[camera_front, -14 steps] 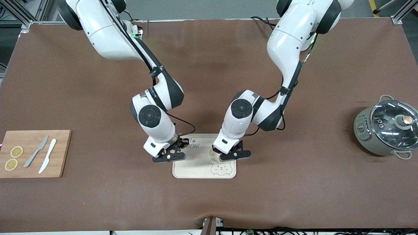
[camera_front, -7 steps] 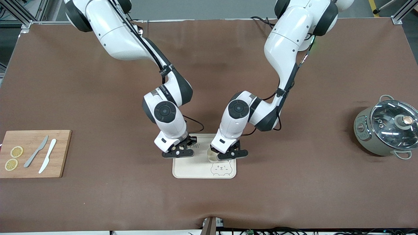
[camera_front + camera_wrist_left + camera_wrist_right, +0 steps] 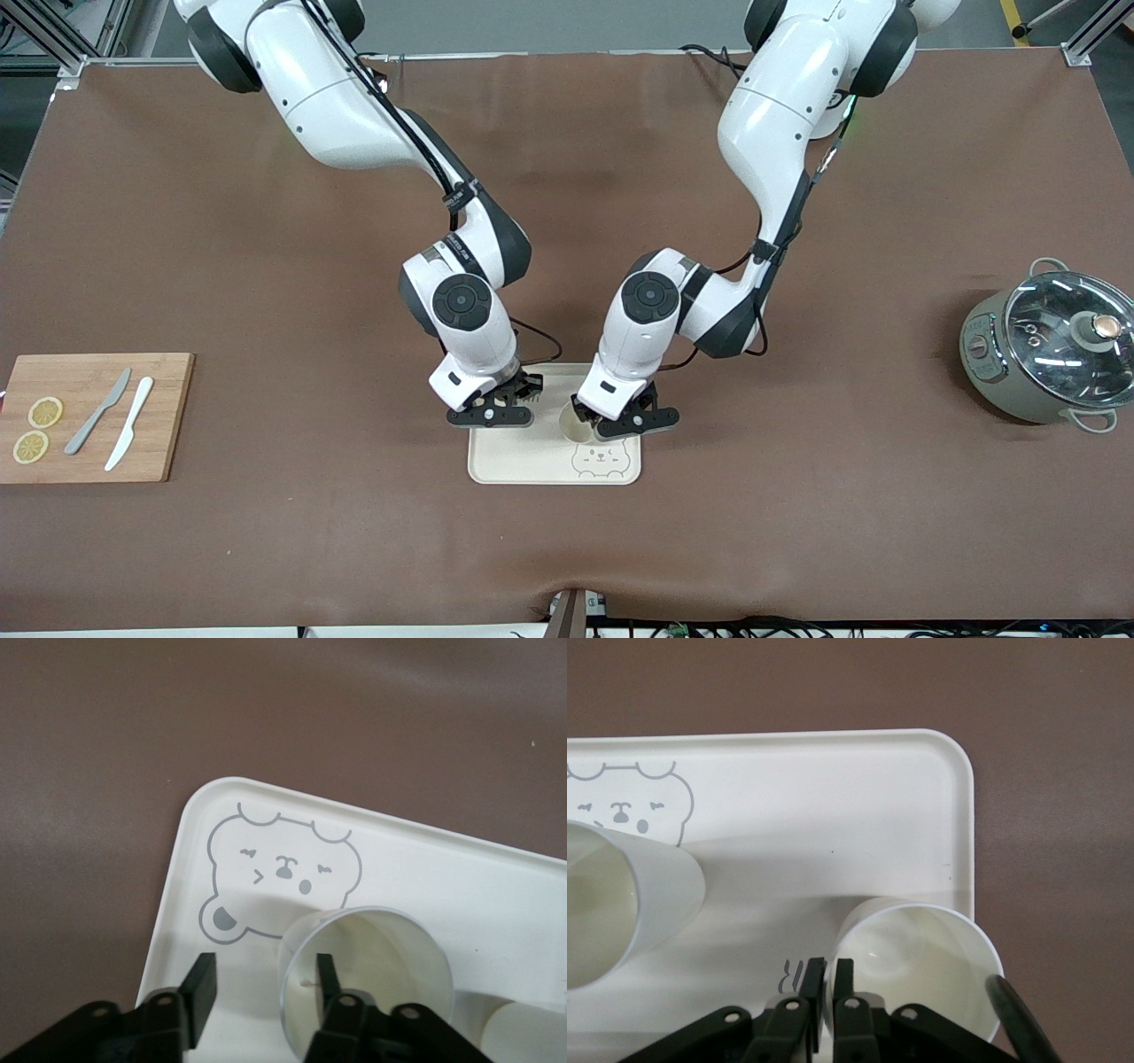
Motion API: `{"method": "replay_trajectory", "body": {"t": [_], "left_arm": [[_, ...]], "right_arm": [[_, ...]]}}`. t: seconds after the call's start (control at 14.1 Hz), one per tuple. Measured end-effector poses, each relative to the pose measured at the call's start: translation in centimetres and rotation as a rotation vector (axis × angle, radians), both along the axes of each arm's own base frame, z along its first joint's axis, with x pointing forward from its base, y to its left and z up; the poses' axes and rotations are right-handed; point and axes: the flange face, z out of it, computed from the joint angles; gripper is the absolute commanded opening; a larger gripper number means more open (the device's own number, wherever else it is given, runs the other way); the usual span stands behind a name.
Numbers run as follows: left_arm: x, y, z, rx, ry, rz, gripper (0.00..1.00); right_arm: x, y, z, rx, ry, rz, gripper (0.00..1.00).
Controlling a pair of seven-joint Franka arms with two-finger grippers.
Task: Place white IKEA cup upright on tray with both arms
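Brown surface (image 3: 266,532), with a board (image 3: 164,416) at the right arm's end and a pot (image 3: 1045,354) at the left arm's end, both well apart from the work. The tray (image 3: 523,461) lies at the middle, and I have both arms down over it.

1. Left tool (image 3: 620,425): set wide. One finger is inside the cup (image 3: 571,427) and the other outside, straddling the wall without closing on it. The cup stands mouth up on the tray, just beside the printed bear (image 3: 598,461).
2. Right tool (image 3: 490,416): narrow, pinching the wall of a second cup (image 3: 921,957). This cup sits mouth up by the tray corner toward the right arm's end. The front view hides it under the tool.

Step in hand, as I judge it: release. The left side looks let go; the right side does not.

Next move calls for:
- spreading the right tool clear of the wall
- lifting both tools straight up, since any sideways drift could catch a rim and tip a cup
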Motion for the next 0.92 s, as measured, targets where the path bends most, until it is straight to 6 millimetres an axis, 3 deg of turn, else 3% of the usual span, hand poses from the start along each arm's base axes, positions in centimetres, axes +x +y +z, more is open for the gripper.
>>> {"method": "replay_trajectory", "body": {"t": [0.28, 0.57, 0.78, 0.92], "left_arm": [[0.1, 0.2, 0.1, 0.015, 0.015, 0.005, 1.00], [0.6, 0.8, 2.5, 0.035, 0.029, 0.017, 1.00], [1.5, 2.8, 5.9, 0.070, 0.051, -0.007, 1.00], [2.3, 5.4, 10.0, 0.103, 0.073, -0.052, 1.00]], "right_arm": [[0.2, -0.2, 0.0, -0.001, -0.003, -0.004, 1.00], [1.3, -0.7, 1.4, 0.011, -0.032, -0.019, 1.00], [3.0, -2.7, 3.0, 0.021, -0.053, -0.055, 1.00], [4.3, -5.1, 3.7, 0.014, -0.049, -0.079, 1.00]]}}
